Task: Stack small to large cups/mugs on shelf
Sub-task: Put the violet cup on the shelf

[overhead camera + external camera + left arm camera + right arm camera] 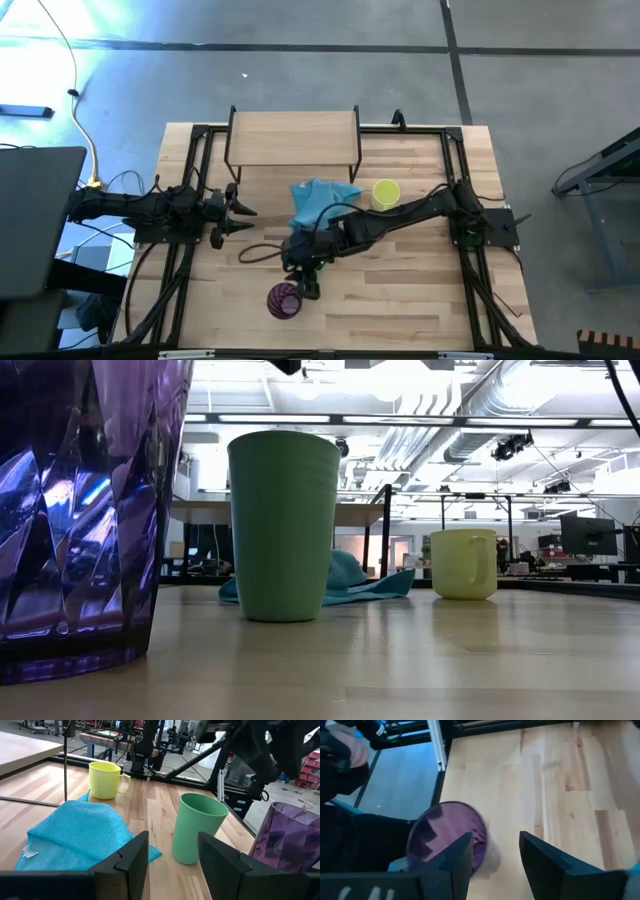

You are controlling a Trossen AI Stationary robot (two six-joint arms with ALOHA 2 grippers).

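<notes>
The purple ribbed tumbler (284,299) (80,510) stands upright near the table's near edge. My right gripper (308,285) (495,840) is open and hovers just above it, toward its right rim; the tumbler (445,837) shows from above beside one finger. The green cup (197,835) (283,525) stands upright mid-table, hidden under the right arm in the high view. The yellow mug (386,193) (106,780) stands right of the light blue cloth (320,200). The shelf (293,135) stands at the far edge. My left gripper (245,212) (172,845) waits open at the left.
The light blue cloth (75,837) lies crumpled between the shelf and the green cup. A dark cable (262,250) loops above the table left of the right gripper. Black frame rails (195,180) run along both table sides. Bare wood (400,290) lies right of the tumbler.
</notes>
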